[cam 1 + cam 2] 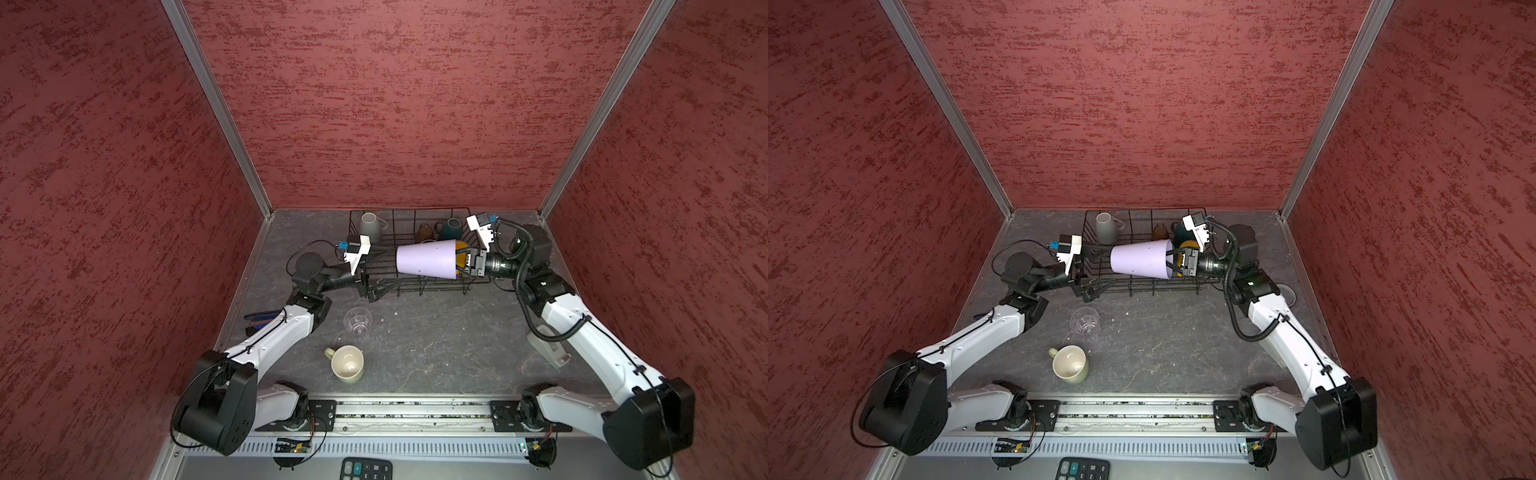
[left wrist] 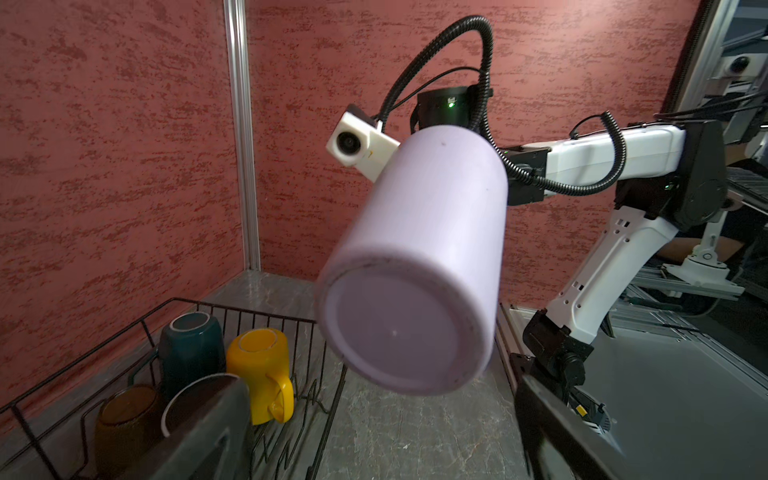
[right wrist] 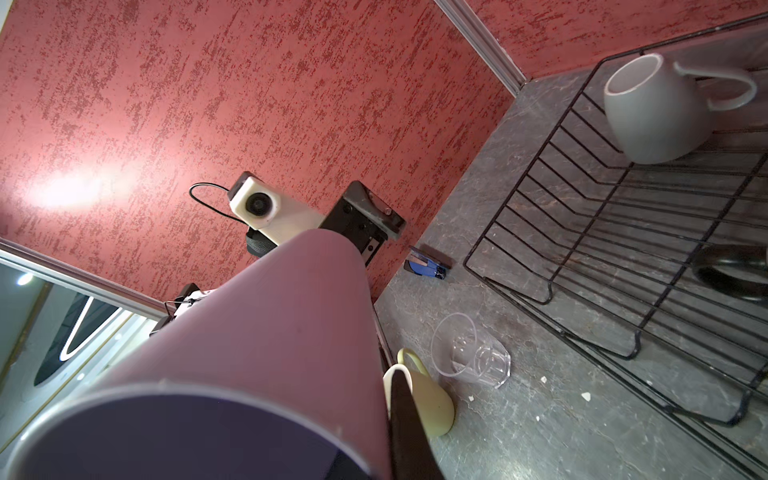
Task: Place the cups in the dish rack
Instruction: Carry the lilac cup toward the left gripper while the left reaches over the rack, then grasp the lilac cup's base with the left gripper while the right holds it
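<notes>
My right gripper (image 1: pixel 463 259) is shut on the rim of the lilac tumbler (image 1: pixel 428 259) (image 2: pixel 415 270), holding it sideways above the dish rack (image 1: pixel 432 291), base toward the left. My left gripper (image 1: pixel 384 269) (image 2: pixel 382 436) stands open just left of that base, not touching it. In the rack sit a grey mug (image 1: pixel 371 226) (image 3: pixel 652 112), a brown mug (image 2: pixel 124 419), a teal mug (image 2: pixel 191 353), a yellow mug (image 2: pixel 259 370) and a black mug (image 3: pixel 731 270). On the table in front stand a clear glass (image 1: pixel 357 324) and a pale-green mug (image 1: pixel 347 364).
A grey tape dispenser (image 1: pixel 548 345) lies under the right arm. A blue stapler (image 1: pixel 262 318) sits by the left wall, beside the left arm. A calculator (image 1: pixel 365 469) lies past the front rail. Red walls close in three sides.
</notes>
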{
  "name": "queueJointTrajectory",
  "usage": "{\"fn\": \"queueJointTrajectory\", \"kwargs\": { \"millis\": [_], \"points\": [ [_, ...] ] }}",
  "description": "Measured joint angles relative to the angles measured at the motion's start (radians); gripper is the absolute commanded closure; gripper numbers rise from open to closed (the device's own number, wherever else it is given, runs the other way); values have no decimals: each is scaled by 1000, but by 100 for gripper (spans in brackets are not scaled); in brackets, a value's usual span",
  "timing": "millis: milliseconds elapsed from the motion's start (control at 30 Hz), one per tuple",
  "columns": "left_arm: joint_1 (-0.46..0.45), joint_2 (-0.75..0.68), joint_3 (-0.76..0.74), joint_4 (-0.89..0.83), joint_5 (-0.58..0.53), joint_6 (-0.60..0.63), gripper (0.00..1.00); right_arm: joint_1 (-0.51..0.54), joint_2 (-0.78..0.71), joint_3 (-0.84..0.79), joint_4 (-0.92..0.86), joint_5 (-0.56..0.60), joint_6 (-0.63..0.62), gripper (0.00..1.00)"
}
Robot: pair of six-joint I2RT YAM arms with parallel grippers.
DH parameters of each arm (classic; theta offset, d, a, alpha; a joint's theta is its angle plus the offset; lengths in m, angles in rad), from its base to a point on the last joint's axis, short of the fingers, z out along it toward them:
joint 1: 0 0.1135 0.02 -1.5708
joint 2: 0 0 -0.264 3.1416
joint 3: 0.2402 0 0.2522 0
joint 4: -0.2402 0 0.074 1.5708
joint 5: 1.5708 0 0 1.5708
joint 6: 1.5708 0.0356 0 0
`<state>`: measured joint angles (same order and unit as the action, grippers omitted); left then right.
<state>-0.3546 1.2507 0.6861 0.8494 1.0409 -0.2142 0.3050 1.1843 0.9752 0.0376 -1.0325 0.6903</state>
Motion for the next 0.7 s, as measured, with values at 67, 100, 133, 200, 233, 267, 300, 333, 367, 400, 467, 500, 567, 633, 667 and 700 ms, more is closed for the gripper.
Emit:
{"fn": "queueJointTrajectory", "kwargs": {
  "millis": [67,100,133,200,233,267,300,333,367,400,467,500,567,633,667,700],
  "points": [
    [-10,0,11,9,11,-2,0,12,5,-2,11,-3,6,100],
    [-14,1,14,14,16,-3,0,21,9,-2,20,-4,10,100],
    [-18,2,16,18,22,-6,0,27,13,-3,28,-4,13,100],
    [-24,8,23,22,34,-8,0,44,23,-5,51,-5,26,100],
    [-28,12,27,23,38,-10,0,54,29,-9,69,-5,34,100],
    [-33,18,32,24,46,-11,0,62,36,-14,84,-6,43,100],
    [-35,23,37,26,53,-13,0,68,41,-19,97,-8,48,100],
    [-39,29,42,29,61,-16,0,75,49,-25,113,-10,57,100],
    [-43,36,47,35,69,-21,0,81,57,-29,124,-12,63,100],
    [-45,42,50,41,76,-26,1,86,64,-31,130,-12,69,100],
    [-50,55,57,51,93,-38,1,95,76,-33,140,-13,79,100],
    [-52,59,60,52,100,-42,2,98,78,-34,146,-13,82,100],
    [-57,67,64,58,113,-47,4,101,78,-36,159,-15,89,100],
    [-63,74,66,64,124,-50,6,106,78,-36,177,-16,97,100],
    [-67,77,67,66,129,-51,7,108,79,-36,188,-16,101,100],
    [-71,80,68,68,134,-52,8,109,81,-36,201,-16,108,100]
  ]
}}
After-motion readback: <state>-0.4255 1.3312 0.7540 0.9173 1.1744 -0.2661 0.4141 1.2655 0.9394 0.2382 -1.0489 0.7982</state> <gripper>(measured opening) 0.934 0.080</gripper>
